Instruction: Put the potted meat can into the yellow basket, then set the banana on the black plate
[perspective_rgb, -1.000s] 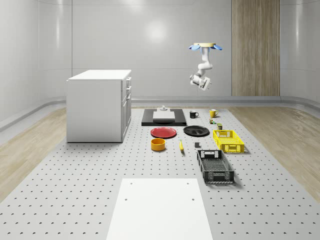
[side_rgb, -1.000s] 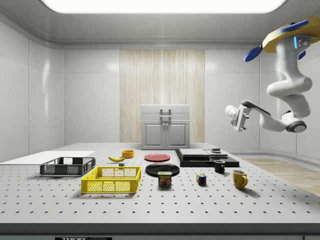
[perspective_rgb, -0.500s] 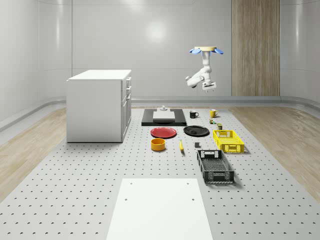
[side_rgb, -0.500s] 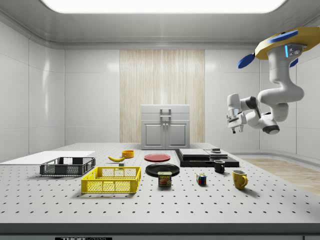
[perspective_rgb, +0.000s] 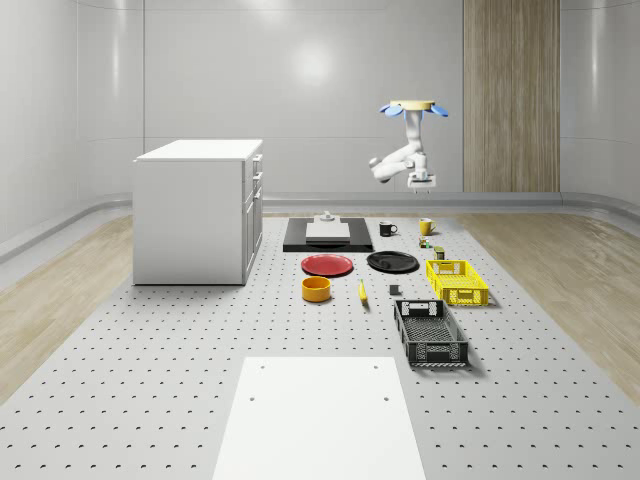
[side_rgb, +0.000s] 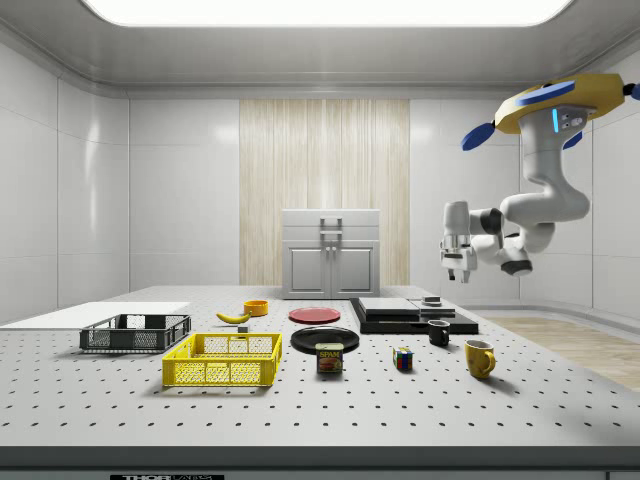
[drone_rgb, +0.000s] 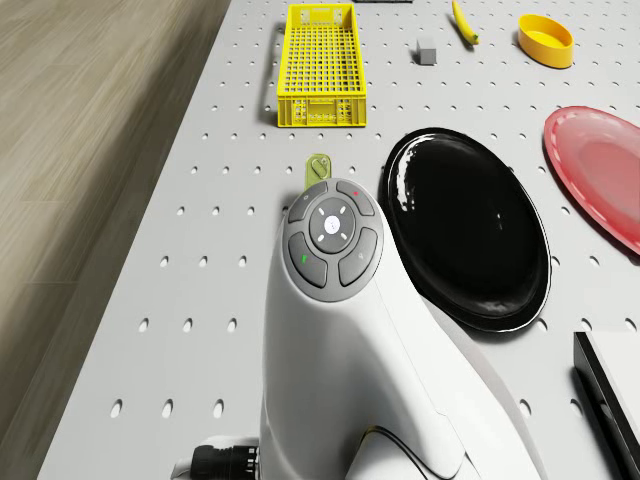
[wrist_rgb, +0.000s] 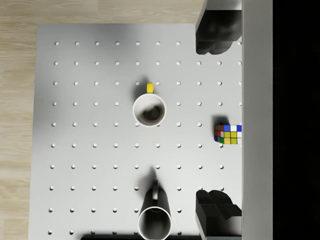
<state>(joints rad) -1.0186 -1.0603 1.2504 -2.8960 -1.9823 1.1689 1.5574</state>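
Side view showed the perforated surface (side_rgb: 330, 400) carrying everything, with the white cabinet (side_rgb: 331, 253) standing at its far end. The drone (side_rgb: 548, 103) hovered high over the side view's right part of the surface, its arm folded so the gripper (side_rgb: 452, 275) pointed straight down above the black mug (side_rgb: 438, 333) and the yellow mug (side_rgb: 479, 357). In the wrist view the gripper's two dark fingers (wrist_rgb: 216, 33) stood spread wide apart with nothing between them, and the yellow mug, the black mug and a coloured cube (wrist_rgb: 228, 134) lay far below. The yellow basket (side_rgb: 224, 360) sat near the surface's front edge in the side view, beside a dark crate (side_rgb: 135, 332). The black plate (drone_rgb: 470, 235) lay between the yellow basket and a red plate (drone_rgb: 600, 172). The potted meat can (side_rgb: 330, 358) stood just beside the yellow basket, in front of the black plate. The banana (side_rgb: 233, 317) lay on the surface next to an orange bowl (side_rgb: 256, 307), well apart from the black plate.
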